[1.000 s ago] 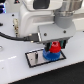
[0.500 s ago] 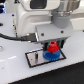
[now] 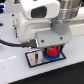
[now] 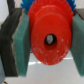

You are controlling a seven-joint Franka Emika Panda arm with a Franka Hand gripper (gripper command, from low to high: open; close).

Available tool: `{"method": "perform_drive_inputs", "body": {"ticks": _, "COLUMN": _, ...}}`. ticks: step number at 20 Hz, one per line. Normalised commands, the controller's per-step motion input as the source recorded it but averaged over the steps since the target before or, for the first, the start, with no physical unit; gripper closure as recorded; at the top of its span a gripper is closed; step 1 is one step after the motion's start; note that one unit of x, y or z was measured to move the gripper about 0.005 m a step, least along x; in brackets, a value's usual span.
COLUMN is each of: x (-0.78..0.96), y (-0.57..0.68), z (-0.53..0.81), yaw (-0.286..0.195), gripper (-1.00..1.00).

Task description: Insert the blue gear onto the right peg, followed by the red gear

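Exterior view. The gripper (image 3: 51,46) is shown low over the white plate (image 3: 36,58) with its black border, and the red gear (image 3: 51,52) is seen between its fingers. The red gear sits directly above the blue gear (image 3: 50,57), whose rim shows beneath it at the 3 o'clock end of the plate. The right peg is hidden by the two gears; the second peg can be seen on the left part of the plate. Whether the red gear is fully seated cannot be told.

Wrist view. The red gear (image 4: 50,37) is clamped between the two teal finger pads (image 4: 22,42), one at 9 o'clock and one at 3 o'clock of the disc. A dark bore, with something pale inside it, lies at the disc's centre; blue teeth (image 4: 26,3) peek out at 11 o'clock.

The gear's axis is judged vertical, bore facing down the peg line. For this step the disc should be kept level, the bore centred, and the descent made straight until the teeth mesh before release.
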Motion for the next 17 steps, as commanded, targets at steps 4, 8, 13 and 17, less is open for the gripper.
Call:
{"method": "perform_drive_inputs", "body": {"ticks": 4, "x": 0.05, "y": 0.01, "z": 0.19, "yaw": 0.000, "gripper": -1.00}}
{"method": "perform_drive_inputs", "body": {"ticks": 8, "x": -0.01, "y": -0.07, "z": 0.18, "yaw": 0.000, "gripper": -1.00}}
{"method": "perform_drive_inputs", "body": {"ticks": 13, "x": 0.00, "y": 0.02, "z": 0.33, "yaw": 0.000, "gripper": -1.00}}
{"method": "perform_drive_inputs", "body": {"ticks": 17, "x": 0.00, "y": 0.04, "z": 0.64, "yaw": 0.000, "gripper": -1.00}}
